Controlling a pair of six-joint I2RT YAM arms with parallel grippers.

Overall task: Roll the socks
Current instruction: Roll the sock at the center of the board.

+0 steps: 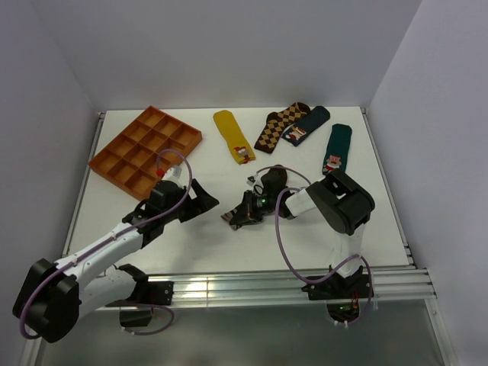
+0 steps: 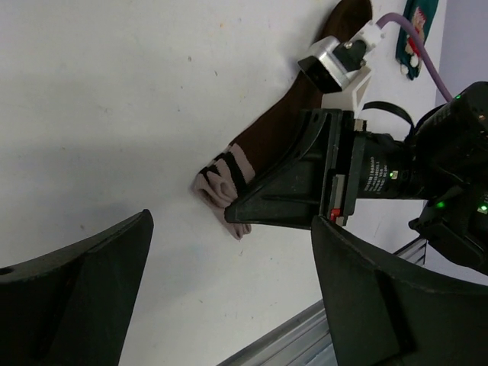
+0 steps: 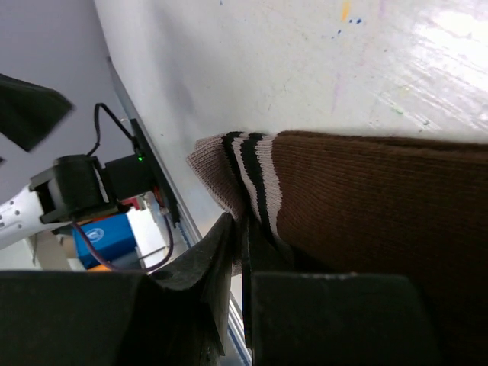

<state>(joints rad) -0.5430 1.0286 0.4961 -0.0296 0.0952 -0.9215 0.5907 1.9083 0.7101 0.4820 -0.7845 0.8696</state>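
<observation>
The brown sock (image 1: 272,178) lies stretched out flat on the table (image 1: 206,164) near centre, its striped cuff toward the near edge. The right gripper (image 3: 242,245) is closed on that cuff, which is slightly bunched at the fingertips. The left gripper (image 2: 229,305) hovers just beside the cuff with its jaws spread wide and holds nothing. No turn of the roll is visible, so rolling appears barely begun and nearly the whole length remains to be wound.
</observation>
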